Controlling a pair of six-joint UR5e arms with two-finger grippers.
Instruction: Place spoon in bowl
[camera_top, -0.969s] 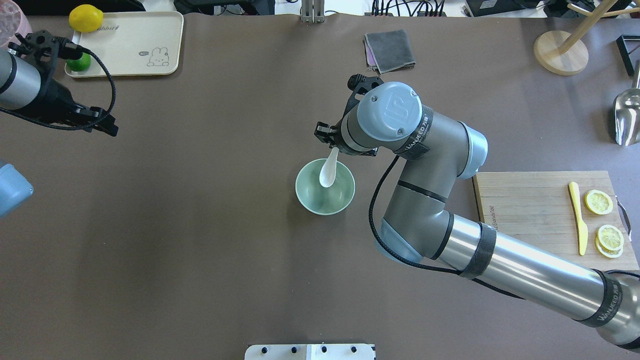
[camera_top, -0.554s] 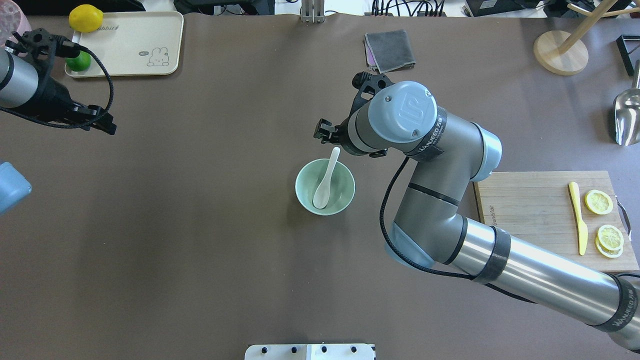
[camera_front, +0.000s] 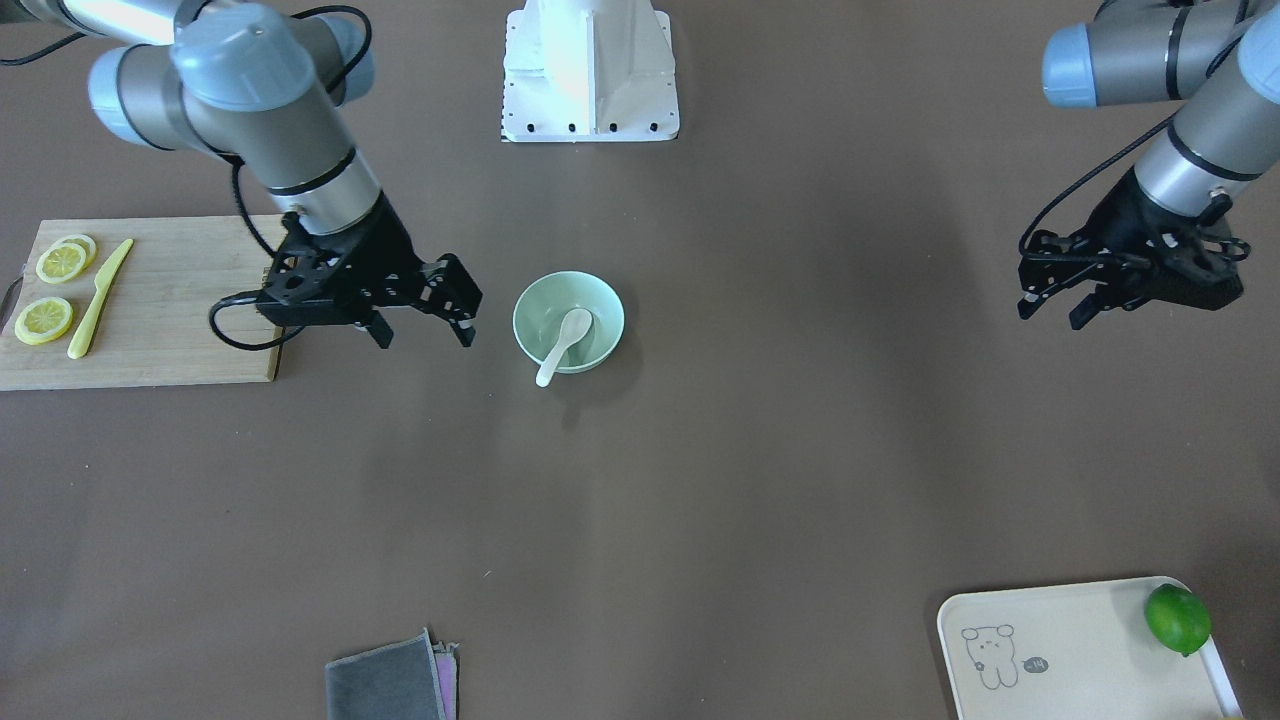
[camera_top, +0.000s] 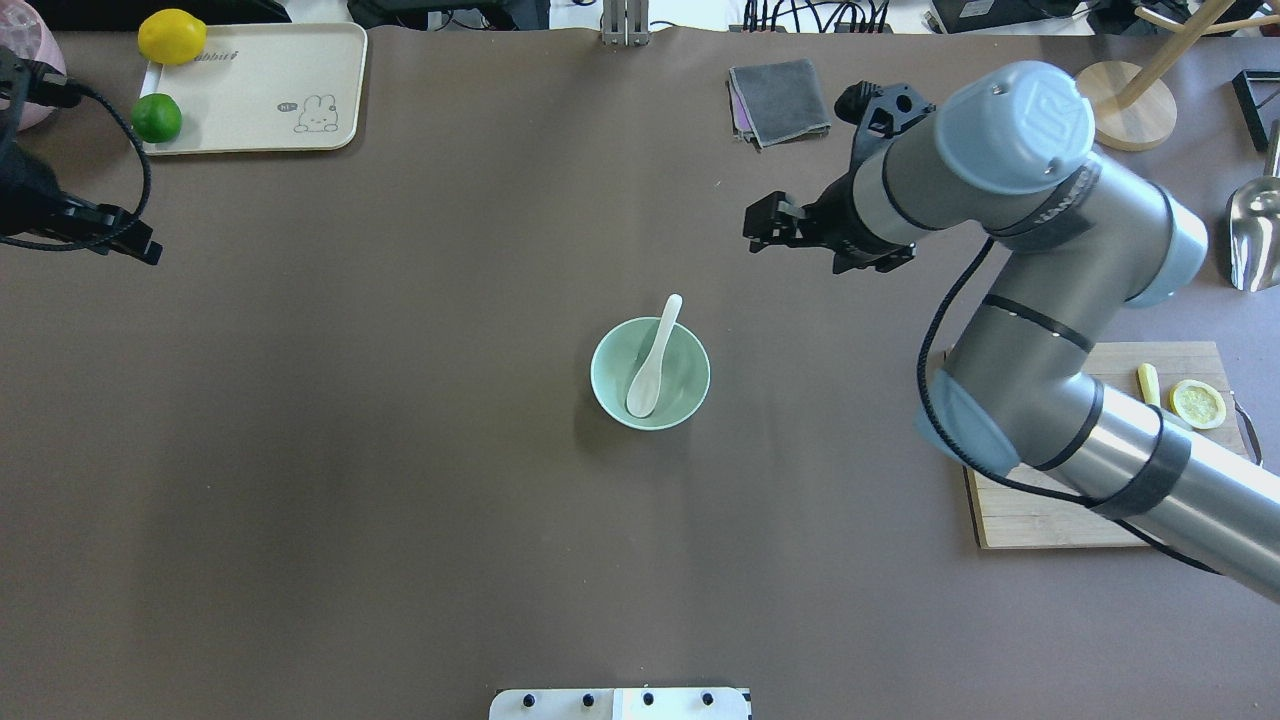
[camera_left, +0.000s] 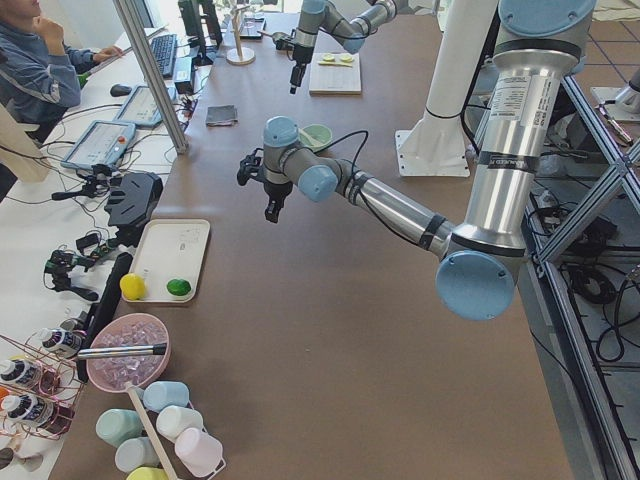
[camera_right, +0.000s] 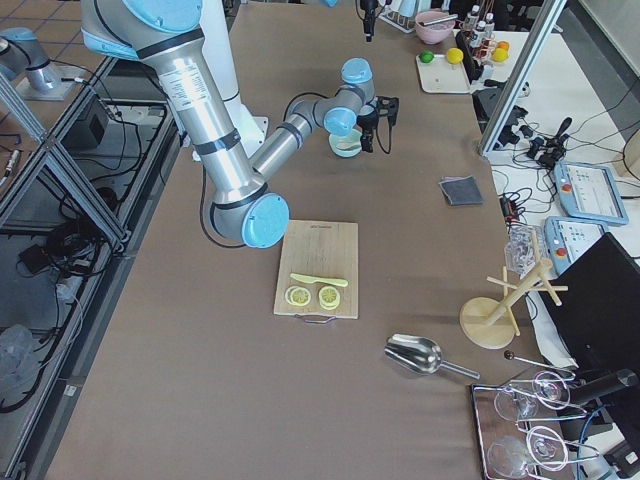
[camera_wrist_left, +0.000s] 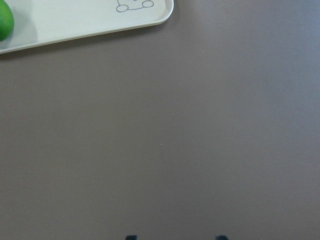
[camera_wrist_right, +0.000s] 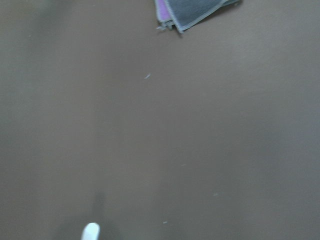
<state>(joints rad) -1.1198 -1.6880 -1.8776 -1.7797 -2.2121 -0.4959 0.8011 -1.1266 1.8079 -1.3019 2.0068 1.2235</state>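
The white spoon (camera_top: 650, 365) lies in the mint-green bowl (camera_top: 604, 372) at the table's middle. Its scoop rests inside and its handle leans over the far rim. Both also show in the front view, the spoon (camera_front: 562, 340) and the bowl (camera_front: 530, 303). My right gripper (camera_top: 800, 240) is open and empty, raised to the right of the bowl and beyond it; it also shows in the front view (camera_front: 422, 338). The spoon's handle tip (camera_wrist_right: 90, 231) shows at the bottom of the right wrist view. My left gripper (camera_front: 1050, 317) is open and empty, far left over bare table.
A cream tray (camera_top: 250, 90) with a lime (camera_top: 157, 118) and a lemon (camera_top: 172, 36) sits at the far left. A grey cloth (camera_top: 780, 100) lies far centre-right. A cutting board (camera_front: 150, 300) with a yellow knife (camera_front: 98, 298) and lemon slices is near right.
My right gripper let go of the spoon, which dropped into the bowl. The right arm then pulled away to the right and back. The left arm drew further left.
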